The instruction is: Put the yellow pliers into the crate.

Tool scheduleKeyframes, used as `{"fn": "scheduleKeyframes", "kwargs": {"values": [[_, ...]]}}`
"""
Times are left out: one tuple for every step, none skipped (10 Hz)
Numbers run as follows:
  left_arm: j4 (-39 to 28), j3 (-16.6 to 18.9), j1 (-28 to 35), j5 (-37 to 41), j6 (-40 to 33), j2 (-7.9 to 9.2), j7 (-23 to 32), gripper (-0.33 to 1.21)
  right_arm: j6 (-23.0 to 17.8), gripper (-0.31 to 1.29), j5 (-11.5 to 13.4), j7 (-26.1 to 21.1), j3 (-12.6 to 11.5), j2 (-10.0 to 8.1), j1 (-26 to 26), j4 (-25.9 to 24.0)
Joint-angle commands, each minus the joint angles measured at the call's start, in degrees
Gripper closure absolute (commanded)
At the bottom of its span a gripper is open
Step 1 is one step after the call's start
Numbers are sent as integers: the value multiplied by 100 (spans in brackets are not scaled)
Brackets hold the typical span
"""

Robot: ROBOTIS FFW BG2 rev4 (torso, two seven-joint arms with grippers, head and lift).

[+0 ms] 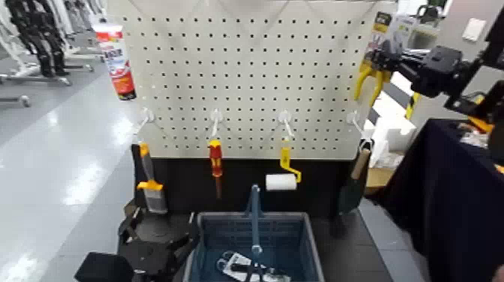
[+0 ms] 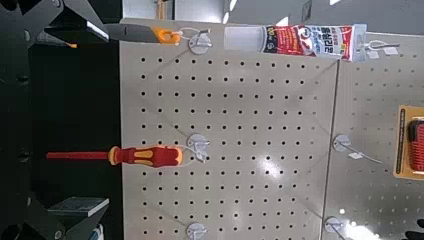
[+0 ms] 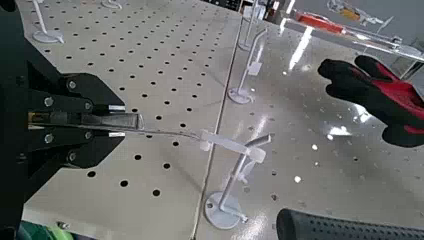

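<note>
Checking the right gripper (image 1: 391,56) first: what does it hold?

— It is closed on the yellow pliers (image 1: 373,75), high at the far right edge of the pegboard (image 1: 247,67). They are well apart from the crate (image 1: 225,219), which sits near, at the centre.

What is hard to make out?

— The pliers' jaws are lost behind the gripper. The crate's near end is cut off, and a pale packaged item (image 1: 247,266) inside it cannot be identified.

Does the right wrist view add anything?

— It shows only a thin edge pinched between the black fingers (image 3: 75,130), with no yellow in sight. It also shows a red-and-black glove (image 3: 385,95), which the head view does not.

And the left gripper (image 1: 154,251)?

— It is low, left of the crate. In its wrist view the fingertips (image 2: 75,30) stand wide apart, empty, facing the red-and-yellow screwdriver (image 2: 115,156).
</note>
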Motion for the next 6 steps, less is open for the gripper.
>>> {"fn": "scheduleKeyframes", "kwargs": {"values": [[7,0,4,0,1,-79,0,15,-3,110,0,7,-18,-9,-20,-19],[-1,0,4,0,10,-79,0,15,24,110,35,16,-80,-18,-12,-133],[-1,9,12,9,1,-79,0,15,147,110,150,7,-229,-27,50,-415],[-1,9,12,9,1,-79,0,15,226,110,176,7,-352,-62,103,-634],[-1,18,21,18,1,-79,0,15,331,110,194,7,-458,-79,173,-916],[-1,9,21,27,1,-62,0,15,446,110,238,7,-598,-79,279,-1250]]}}
